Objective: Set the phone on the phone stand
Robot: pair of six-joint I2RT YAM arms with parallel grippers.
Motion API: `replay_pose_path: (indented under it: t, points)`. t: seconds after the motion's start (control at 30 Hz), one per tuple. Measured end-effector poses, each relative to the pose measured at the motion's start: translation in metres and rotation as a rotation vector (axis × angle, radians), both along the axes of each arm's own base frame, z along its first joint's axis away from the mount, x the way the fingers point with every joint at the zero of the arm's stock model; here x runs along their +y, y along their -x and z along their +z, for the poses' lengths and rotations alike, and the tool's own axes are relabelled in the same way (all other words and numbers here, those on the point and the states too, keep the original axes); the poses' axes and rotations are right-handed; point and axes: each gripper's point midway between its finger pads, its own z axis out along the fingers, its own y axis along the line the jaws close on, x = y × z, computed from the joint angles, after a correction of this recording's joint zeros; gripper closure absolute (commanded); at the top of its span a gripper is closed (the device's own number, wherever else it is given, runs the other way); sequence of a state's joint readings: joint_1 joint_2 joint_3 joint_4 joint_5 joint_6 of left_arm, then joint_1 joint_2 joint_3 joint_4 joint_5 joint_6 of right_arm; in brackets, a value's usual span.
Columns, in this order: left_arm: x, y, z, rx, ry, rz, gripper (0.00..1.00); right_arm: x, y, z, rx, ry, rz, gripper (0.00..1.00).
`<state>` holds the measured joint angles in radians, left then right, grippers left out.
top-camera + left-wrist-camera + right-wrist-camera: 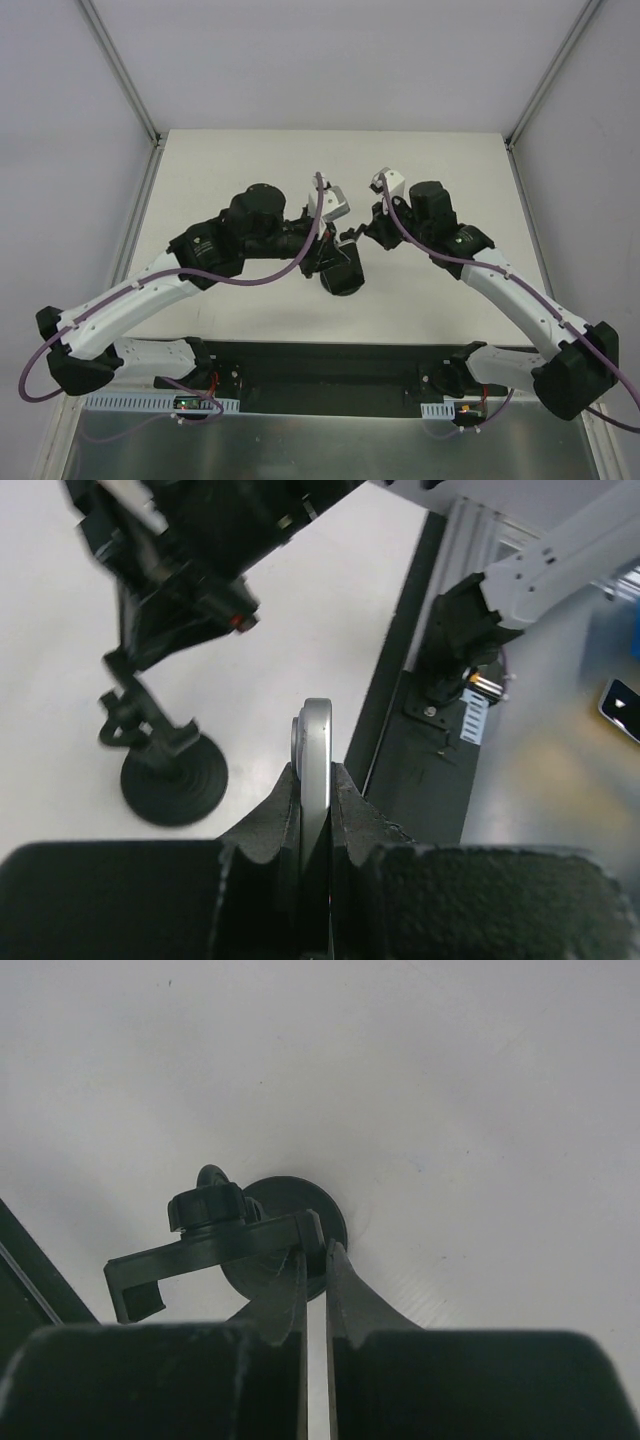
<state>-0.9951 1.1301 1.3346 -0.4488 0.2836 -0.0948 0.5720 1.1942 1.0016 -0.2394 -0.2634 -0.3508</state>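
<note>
Low in the left wrist view, the left gripper (pixel 316 773) clamps the phone (pixel 317 738) edge-on; mid-frame opposite, the right gripper (pixel 314 1250) pinches the phone stand (pixel 230 1243) by its bracket.

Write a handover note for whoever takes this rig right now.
Left gripper: shut on the phone, held edge-on beside the phone stand, not on it.
Right gripper: appears shut on the stand's bracket head; the stand's disc base sits on the table.
Done: phone in grip, stand steadied.
Left: bring the phone to the bracket, seat it, release.
</note>
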Motion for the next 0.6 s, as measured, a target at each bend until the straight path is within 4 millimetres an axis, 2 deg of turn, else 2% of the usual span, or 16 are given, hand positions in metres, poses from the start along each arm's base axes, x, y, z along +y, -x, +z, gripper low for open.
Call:
replay_pose_path:
  t: [0.17,0.27,0.43,0.6]
  points:
    - [-0.043,0.010,-0.001,-0.016,0.069,-0.222,1.00,-0.002,0.017,-0.002,0.021,-0.045,-0.022,0.99]
    - [-0.063,0.014,-0.006,-0.059,0.096,-0.344,1.00,-0.001,0.019,-0.002,0.025,-0.054,-0.015,0.99]
    - [-0.078,0.010,-0.019,-0.164,0.089,-0.457,1.00,0.002,0.024,-0.002,0.033,-0.062,0.020,0.99]
    - [-0.082,-0.011,-0.030,-0.259,0.066,-0.482,1.00,0.004,0.027,-0.002,0.033,-0.062,0.046,0.99]
